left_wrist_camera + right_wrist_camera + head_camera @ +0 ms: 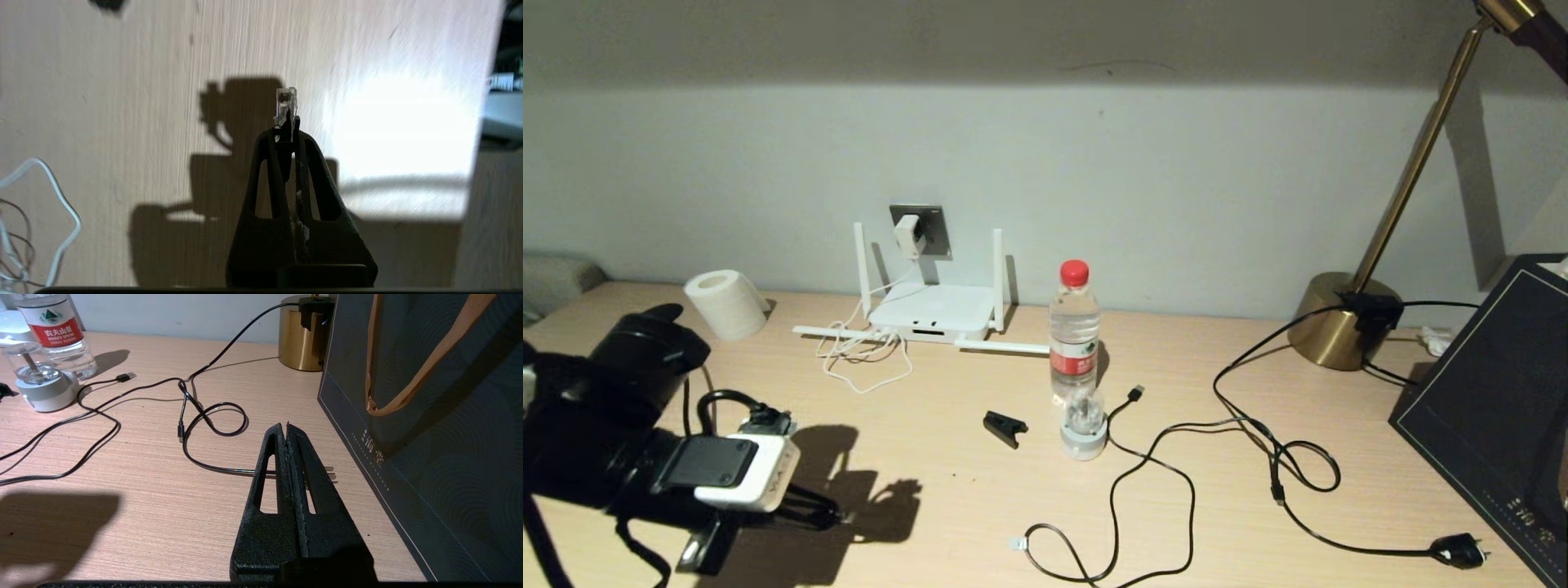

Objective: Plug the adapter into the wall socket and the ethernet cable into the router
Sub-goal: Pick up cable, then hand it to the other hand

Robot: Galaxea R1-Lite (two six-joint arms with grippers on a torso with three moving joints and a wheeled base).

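The white adapter (907, 233) sits plugged into the grey wall socket (934, 229), and its white cord (866, 359) lies coiled on the desk. Below the socket lies the white router (931, 310), its ports facing me. My left gripper (829, 513) hovers low over the near left of the desk. It is shut (288, 126) on the ethernet cable's clear clip connector (287, 102), which sticks out past the fingertips. The cable behind the connector is hidden. My right gripper (287, 426) is shut and empty, beside the dark bag.
A water bottle (1074, 327), a small glass-domed gadget (1084, 425) and a black clip (1005, 428) stand mid-desk. A black USB-tipped cable (1135, 394) and a black mains plug (1458, 551) trail right. Paper roll (725, 304) far left; brass lamp base (1339, 322) and dark bag (1494, 408) right.
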